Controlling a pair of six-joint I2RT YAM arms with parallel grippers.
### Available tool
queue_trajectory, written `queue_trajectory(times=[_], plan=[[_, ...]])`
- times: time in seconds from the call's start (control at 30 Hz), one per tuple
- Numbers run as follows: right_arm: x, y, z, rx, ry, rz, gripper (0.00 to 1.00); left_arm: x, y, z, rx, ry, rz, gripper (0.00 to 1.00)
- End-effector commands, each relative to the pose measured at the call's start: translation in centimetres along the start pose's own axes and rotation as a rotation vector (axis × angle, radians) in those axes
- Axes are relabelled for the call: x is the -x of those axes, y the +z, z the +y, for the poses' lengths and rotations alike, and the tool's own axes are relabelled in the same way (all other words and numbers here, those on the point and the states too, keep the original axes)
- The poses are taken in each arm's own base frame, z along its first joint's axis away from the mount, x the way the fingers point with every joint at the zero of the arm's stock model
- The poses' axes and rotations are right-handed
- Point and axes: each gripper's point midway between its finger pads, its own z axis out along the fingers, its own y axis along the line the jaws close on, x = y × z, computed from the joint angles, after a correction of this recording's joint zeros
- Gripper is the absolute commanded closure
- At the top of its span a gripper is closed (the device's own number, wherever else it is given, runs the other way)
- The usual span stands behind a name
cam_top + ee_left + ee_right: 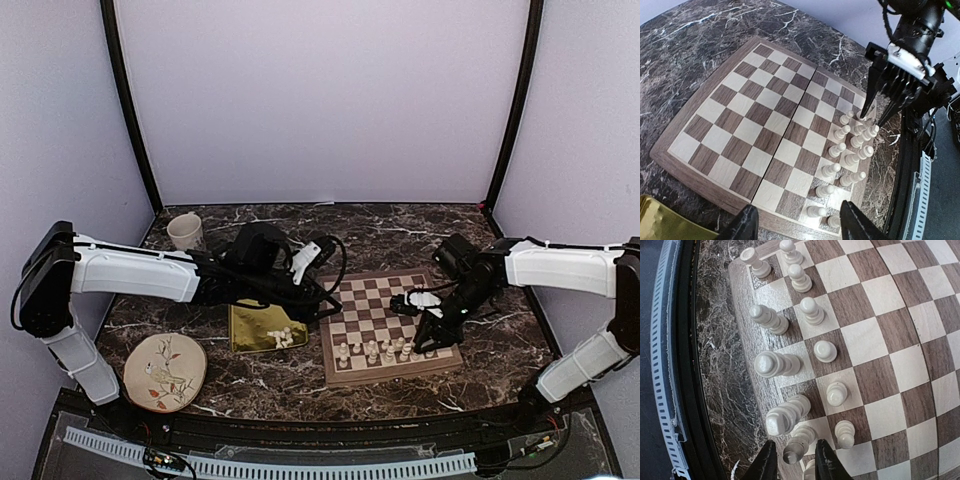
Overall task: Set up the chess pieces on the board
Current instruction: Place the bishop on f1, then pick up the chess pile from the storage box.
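Several chess pieces look light and tippy, best pinched at the neck; right fingers straddle one, grip unclear; left fingers gape empty.

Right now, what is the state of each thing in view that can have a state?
board, open flat on the table.
placed chess pieces, upright in two rows at the board's near edge.
remaining chess pieces, clustered in the gold tray, not yet placed.
cup, upright.
left hand, open, empty.
right hand, slightly open around a standing piece.
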Motion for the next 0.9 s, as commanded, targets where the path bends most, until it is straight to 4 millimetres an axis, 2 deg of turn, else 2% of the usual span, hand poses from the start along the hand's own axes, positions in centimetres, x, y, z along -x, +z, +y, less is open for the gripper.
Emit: queue_trajectory(times=[0.0, 0.2, 0.3, 0.37, 0.47, 0.53, 0.6, 0.7, 0.8, 0.87], plan=[[2.5, -2.5, 0.4, -0.018, -0.03, -0.052, 0.72, -0.7, -1.4, 1.4, 0.12, -0.047, 0.064, 0.42], [4.9, -5.4, 0.2, -0.04, -0.004, -0.143, 0.7, -6.0, -6.1, 6.2, 0.431, -0.22, 0.268, 0.43], [5.9, -6.2, -0.3, -0.051, 0.027, -0.196, 0.7, -8.2, -7.8, 6.9, 0.494, -0.334, 0.312, 0.44], [6.6, -6.7, -0.6, -0.05, 0.041, -0.227, 0.69, -9.4, -8.5, 7.1, 0.506, -0.424, 0.329, 0.44], [7.8, -7.6, -1.1, -0.071, 0.037, -0.25, 0.69, -10.3, -9.0, 7.3, 0.49, -0.561, 0.298, 0.44], [9.2, -8.4, -2.0, -0.103, 0.031, -0.275, 0.68, -10.5, -8.8, 7.2, 0.446, -0.627, 0.251, 0.44], [11.5, -9.4, -3.1, -0.137, 0.021, -0.309, 0.66, -11.1, -8.6, 7.2, 0.416, -0.672, 0.226, 0.44], [14.3, -8.9, -4.0, -0.146, 0.003, -0.284, 0.65, -11.6, -8.5, 7.6, 0.408, -0.713, 0.213, 0.44], [16.6, -6.1, -4.2, -0.118, -0.007, -0.225, 0.66, -12.3, -9.0, 8.1, 0.438, -0.743, 0.206, 0.45], [18.0, -3.9, -4.1, -0.097, -0.021, -0.187, 0.66, -12.4, -10.0, 8.7, 0.484, -0.763, 0.17, 0.46]])
